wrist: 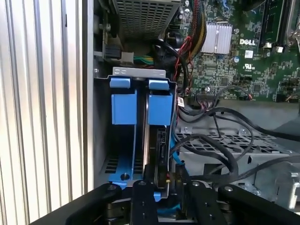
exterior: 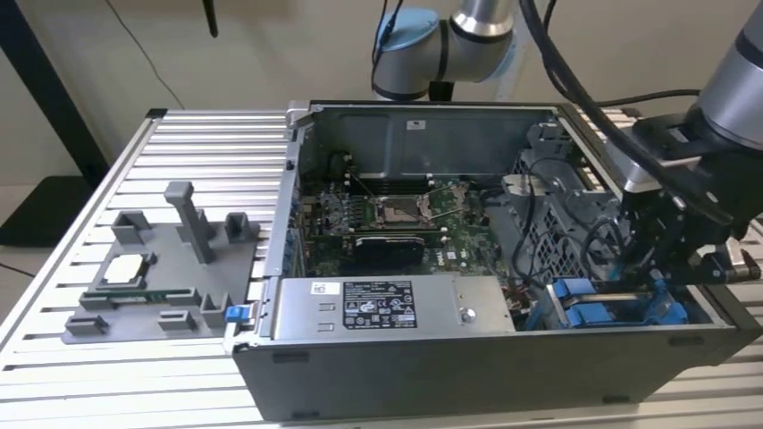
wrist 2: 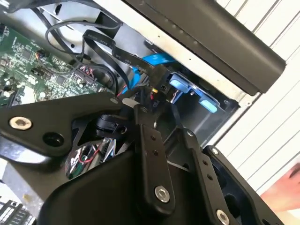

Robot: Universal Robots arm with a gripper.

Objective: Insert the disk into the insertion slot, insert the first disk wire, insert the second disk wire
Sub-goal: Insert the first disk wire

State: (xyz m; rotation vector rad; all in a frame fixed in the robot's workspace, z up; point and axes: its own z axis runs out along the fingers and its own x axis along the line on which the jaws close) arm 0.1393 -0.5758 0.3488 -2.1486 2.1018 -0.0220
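The insertion slot is the blue-railed drive bay in the open case's corner at the exterior view's right. In the first wrist view the disk sits upright in the slot, with its dark connector edge facing me beside the blue tabs. My gripper reaches down into the case right above that bay. Its black fingers are shut on a disk wire's black connector, whose flat black cable trails back toward the motherboard. The connector hangs close to the disk's edge; I cannot tell whether it touches.
A grey labelled power-supply box lies along the case's front wall. The motherboard covers the case floor. Loose black cables cross a perforated metal cage beside the bay. A grey fixture stands on the slatted table at the exterior view's left.
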